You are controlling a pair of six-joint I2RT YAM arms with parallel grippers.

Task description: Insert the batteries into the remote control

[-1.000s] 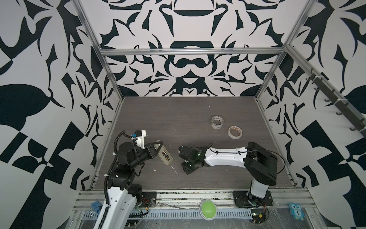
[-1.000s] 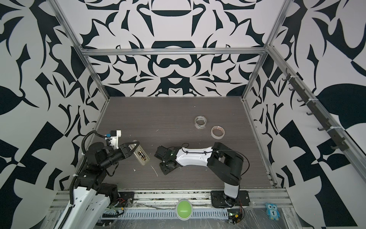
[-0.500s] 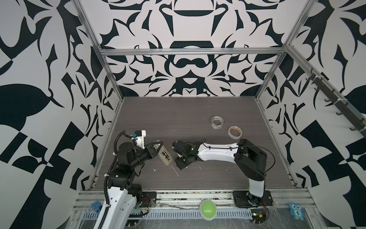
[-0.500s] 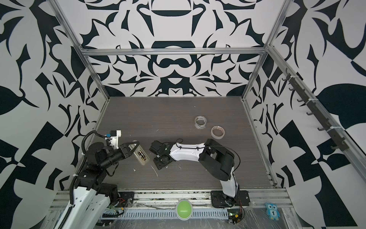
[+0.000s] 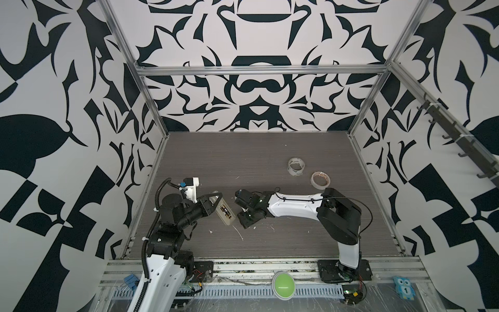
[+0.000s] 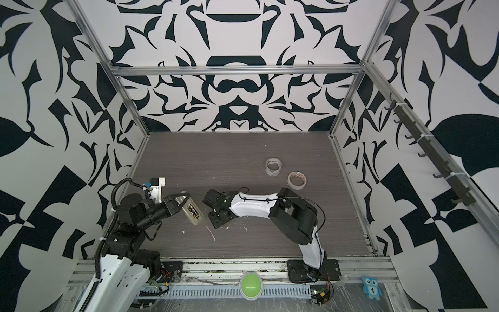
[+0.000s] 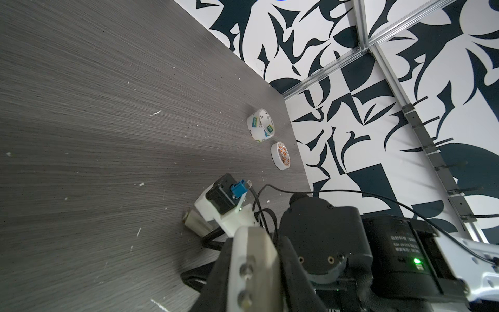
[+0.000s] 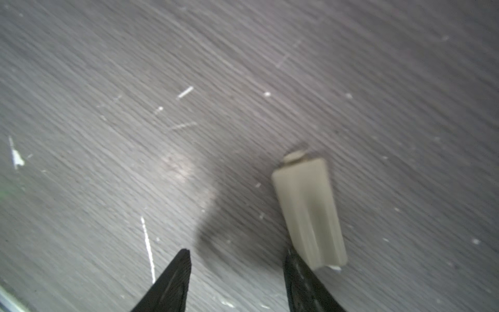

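Observation:
My left gripper (image 5: 213,201) is shut on one end of the white remote control (image 5: 228,219) and holds it tilted above the table, back side up. In both top views the batteries (image 5: 225,211) lie side by side in its open compartment (image 6: 192,211). The left wrist view shows the remote control (image 7: 253,267) clamped between the jaws. My right gripper (image 5: 242,220) is open, low over the table just right of the remote. In the right wrist view its fingertips (image 8: 183,259) frame bare table. A pale battery cover (image 8: 307,210) lies flat beside one fingertip, also seen as a pale piece (image 7: 194,222) in the left wrist view.
Two tape rolls (image 5: 296,167) (image 5: 320,179) lie at the back right of the grey table (image 5: 243,162). Patterned walls with metal rails (image 5: 151,167) close in the sides. White flecks dot the table near the front.
The right arm has reached left towards the remote, and its jaws have opened wider. The left arm and the remote have not moved.

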